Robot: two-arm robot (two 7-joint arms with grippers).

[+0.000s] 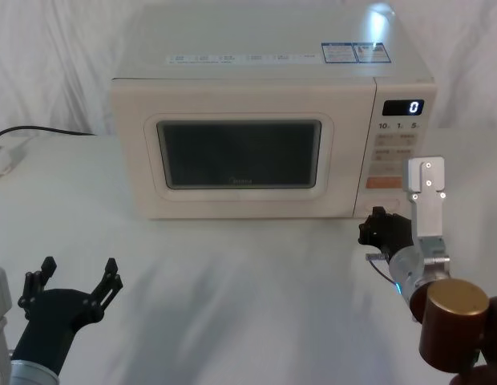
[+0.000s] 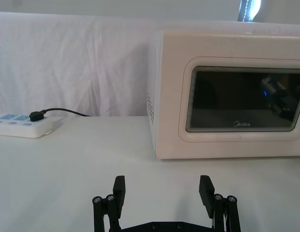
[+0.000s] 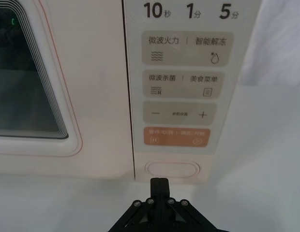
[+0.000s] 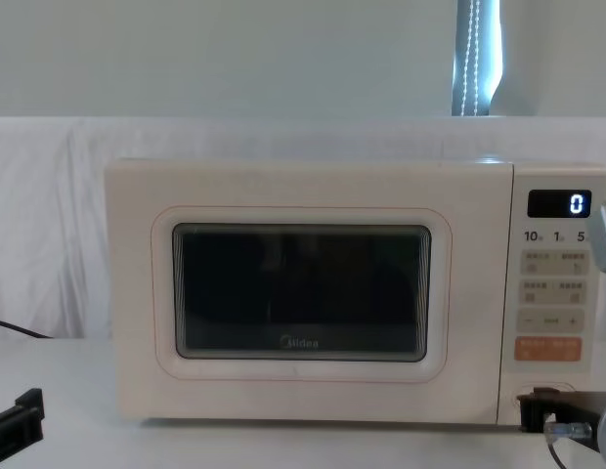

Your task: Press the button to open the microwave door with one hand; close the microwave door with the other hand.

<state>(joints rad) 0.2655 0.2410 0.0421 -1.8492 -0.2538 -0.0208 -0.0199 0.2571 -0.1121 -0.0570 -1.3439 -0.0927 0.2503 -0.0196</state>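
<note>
The cream microwave's door (image 1: 240,156) is closed flat, its dark window (image 4: 301,291) facing me. The wide pill-shaped button (image 3: 172,169) sits at the bottom of the control panel, under the orange key (image 3: 172,137). My right gripper (image 3: 159,182) is shut, its fingers pressed together into one tip right in front of the button's lower edge; I cannot tell if it touches. In the head view the right gripper (image 1: 378,216) is at the panel's bottom corner. My left gripper (image 1: 76,277) hovers open and empty over the table at the near left, well short of the door (image 2: 244,99).
A white power strip (image 2: 22,126) with a black plug and cable lies on the table left of the microwave, near the back cloth. The white tablecloth (image 1: 232,289) spreads out in front of the microwave. The display (image 1: 404,107) reads 0.
</note>
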